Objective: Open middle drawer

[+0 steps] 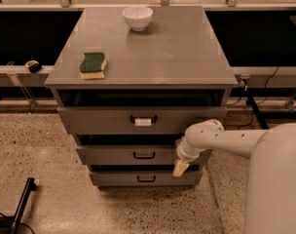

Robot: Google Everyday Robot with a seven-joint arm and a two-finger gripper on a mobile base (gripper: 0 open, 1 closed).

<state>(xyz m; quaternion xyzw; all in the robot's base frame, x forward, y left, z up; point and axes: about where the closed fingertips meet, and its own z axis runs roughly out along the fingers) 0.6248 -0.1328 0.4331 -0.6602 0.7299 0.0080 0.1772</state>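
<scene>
The middle drawer (114, 155) is a wide grey metal front with a plain black loop handle (144, 155). It sits below the taller top drawer (99, 121), whose handle carries a white tag (143, 122), and above the shorter bottom drawer (119, 178). My gripper (180, 168) hangs from the white arm (221, 139) at the right end of the middle drawer, its cream fingertips pointing down, to the right of the handle and apart from it.
The grey cabinet top (177, 48) holds a white bowl (137, 17) at the back and a green and yellow sponge (93, 65) at the left. Speckled floor lies in front. A black bar (22, 199) lies at the lower left. Cables (257, 106) run at the right.
</scene>
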